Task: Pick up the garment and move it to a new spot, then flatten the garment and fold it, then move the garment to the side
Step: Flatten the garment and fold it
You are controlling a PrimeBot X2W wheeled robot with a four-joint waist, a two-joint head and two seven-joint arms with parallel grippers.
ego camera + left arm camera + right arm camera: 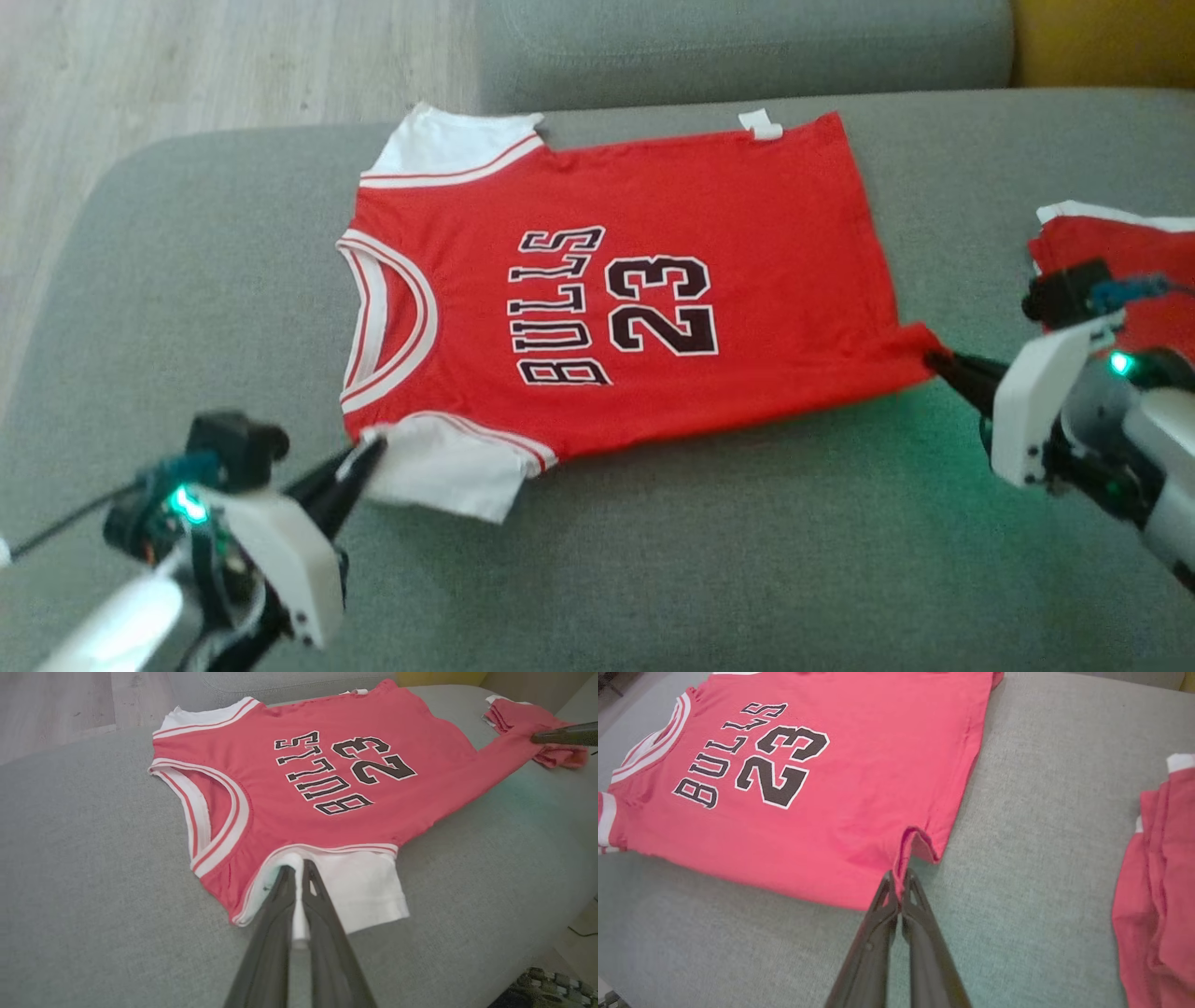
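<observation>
Garment [747,215] — a red jersey printed "BULLS 23" — lies flat mid-frame on the grey sofa [747,560], left gripper [373,450] clamped on its white sleeve [448,476], right gripper [935,360] pinching its hem corner [907,347].

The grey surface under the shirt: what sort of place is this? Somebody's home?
Most likely a living room in a home: the red jersey lies on a grey fabric sofa seat, with its back cushion behind and pale wood floor beside it.
</observation>
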